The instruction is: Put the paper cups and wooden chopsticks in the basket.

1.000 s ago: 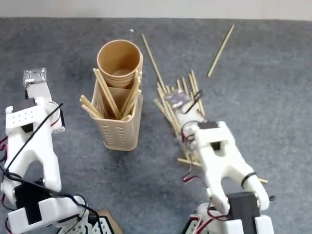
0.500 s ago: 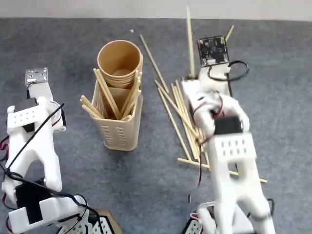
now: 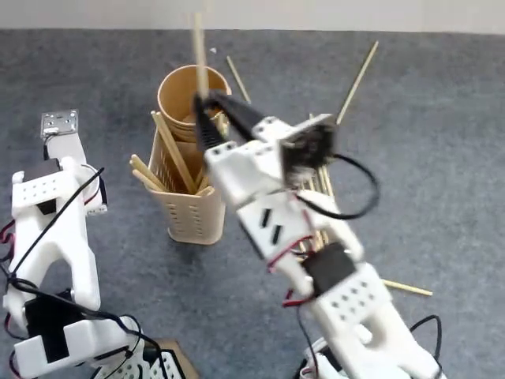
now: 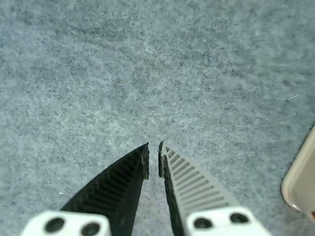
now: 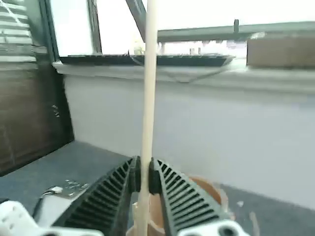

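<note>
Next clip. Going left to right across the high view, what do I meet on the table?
Left arm → basket with paper cups → lone chopstick lying apart. The right end effector with its held chopstick overlaps the basket, so omitted.

- Setting: indoor lab or office room.
- Evidence: bright window (image 5: 197, 12) over a white sill (image 5: 221, 73); slatted blinds (image 5: 19, 98); grey carpeted worktop (image 3: 442, 142); white robot arm (image 3: 51, 229) with bare cables.

Paper cups (image 3: 177, 99) in basket (image 3: 193, 217)
</note>
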